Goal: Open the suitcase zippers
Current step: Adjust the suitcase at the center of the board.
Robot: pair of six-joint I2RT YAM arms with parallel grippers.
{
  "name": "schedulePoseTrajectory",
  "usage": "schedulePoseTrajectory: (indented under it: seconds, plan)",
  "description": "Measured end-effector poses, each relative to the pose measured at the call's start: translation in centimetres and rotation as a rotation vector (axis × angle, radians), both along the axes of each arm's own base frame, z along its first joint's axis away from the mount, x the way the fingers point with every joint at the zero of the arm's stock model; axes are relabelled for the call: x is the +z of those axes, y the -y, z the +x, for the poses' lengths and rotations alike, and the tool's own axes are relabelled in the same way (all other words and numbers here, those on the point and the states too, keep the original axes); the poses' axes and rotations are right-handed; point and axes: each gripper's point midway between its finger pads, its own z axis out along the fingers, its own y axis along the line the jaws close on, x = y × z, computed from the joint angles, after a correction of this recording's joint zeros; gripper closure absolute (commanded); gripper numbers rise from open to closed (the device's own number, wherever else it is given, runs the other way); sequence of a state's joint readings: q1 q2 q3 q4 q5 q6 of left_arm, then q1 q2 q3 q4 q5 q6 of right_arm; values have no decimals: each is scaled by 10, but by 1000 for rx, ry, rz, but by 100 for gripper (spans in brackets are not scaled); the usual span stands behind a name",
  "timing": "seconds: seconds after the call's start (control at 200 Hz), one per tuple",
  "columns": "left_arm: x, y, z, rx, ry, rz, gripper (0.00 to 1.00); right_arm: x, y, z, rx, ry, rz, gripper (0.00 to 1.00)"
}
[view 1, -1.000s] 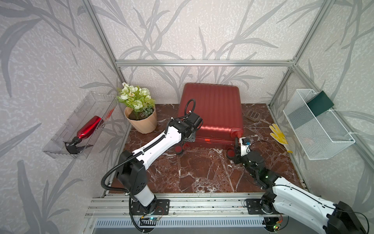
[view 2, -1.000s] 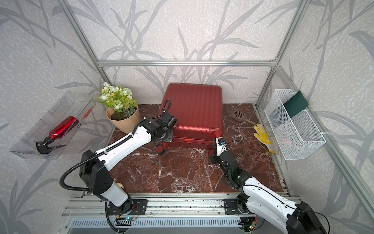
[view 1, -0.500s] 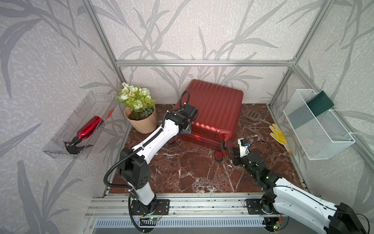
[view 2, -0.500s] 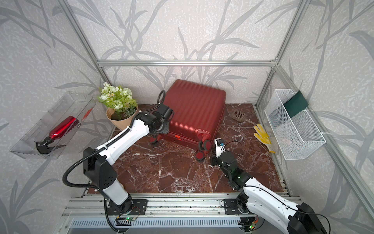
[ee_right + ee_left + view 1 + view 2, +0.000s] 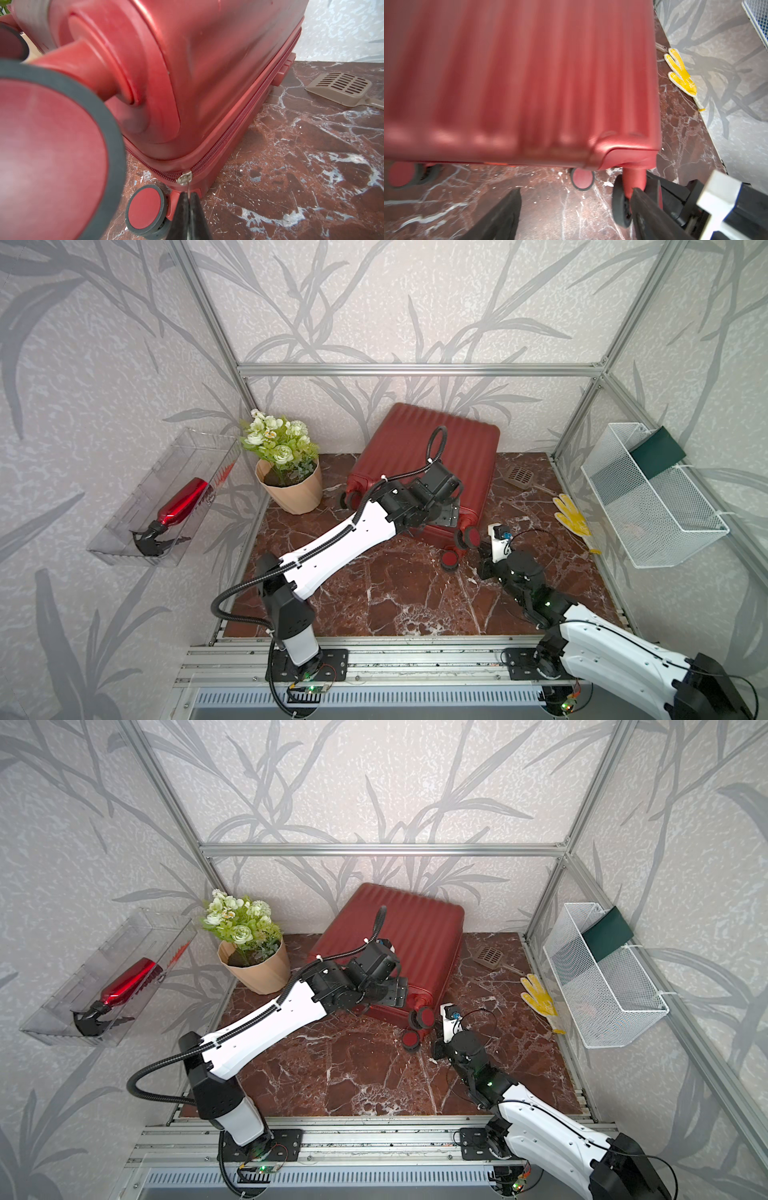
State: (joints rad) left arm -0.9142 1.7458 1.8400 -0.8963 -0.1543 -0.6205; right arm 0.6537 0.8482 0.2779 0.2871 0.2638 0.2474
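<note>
The suitcase (image 5: 469,456) has swung askew; the left gripper (image 5: 575,209) gapes wide, empty, while the right gripper (image 5: 188,200) pinches the zipper pull (image 5: 184,178) between its tips.

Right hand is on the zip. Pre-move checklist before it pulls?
1. Right hand gripping the zipper pull: ok, shut on its thin tab.
2. Left hand free: ok, open, holding nothing.
3. Suitcase steadied against the pull: not ok, the left hand grips nothing.
4. Zip track along the side unobstructed: ok, the scoop lies apart from the case.
5. Right hand clear of the nearby wheel: cannot tell, they sit very close.
</note>
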Motion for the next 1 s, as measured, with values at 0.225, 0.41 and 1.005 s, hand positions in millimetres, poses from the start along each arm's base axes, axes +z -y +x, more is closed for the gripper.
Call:
schedulePoseTrajectory:
  seconds: [0.225, 0.41, 1.005]
  plan:
    - [-33, 38, -6, -53, -93, 10, 17, 0, 0, 2, -8, 0, 8, 100]
    - [-44, 52, -17, -82, -140, -2, 20, -1, -1, 2, -8, -2, 8, 100]
    - [-72, 59, -15, -106, -102, 169, 82, 3, -2, 1, -2, 6, 22, 100]
